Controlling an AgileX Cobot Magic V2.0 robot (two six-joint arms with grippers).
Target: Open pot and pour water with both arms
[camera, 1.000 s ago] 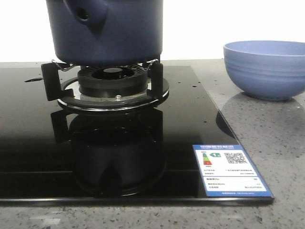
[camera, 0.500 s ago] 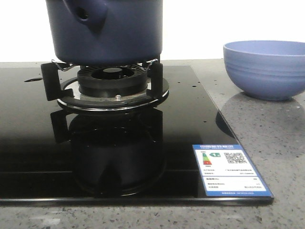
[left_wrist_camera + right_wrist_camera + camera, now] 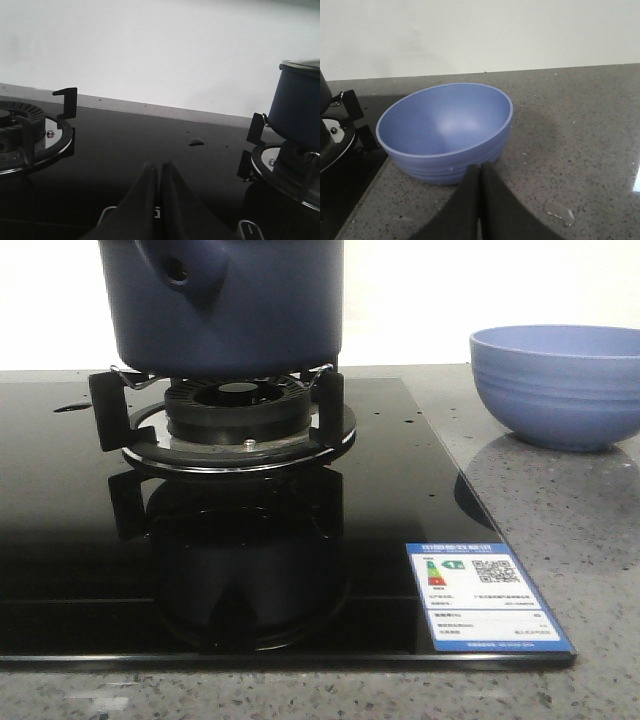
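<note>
Left fingers pressed together, tips touching, holding nothing; they hang low over the black glass cooktop, between two burners. Right fingers likewise closed tip to tip and empty, held back from the periwinkle-blue ribbed bowl, with clear space between. Neither arm appears in the front view. The dark navy-blue pot sits on the black prongs of the pan support over the gas burner, toward the left of the front view; its upper part is cut off by the frame edge, so the lid cannot be seen there. The stubby hollow handle projects from the pot's side toward the camera and slightly left. In the left wrist view the pot shows at the edge, well apart from the left fingers, a pale rim along its top. A second burner lies on the opposite side of that view. The bowl stands upright on the speckled grey desk, off the cooktop and well apart from the pot; its inside looks empty in the right wrist view. An energy-rating sticker with a QR code sits at the cooktop's near right corner. A small droplet marks the glass.
</note>
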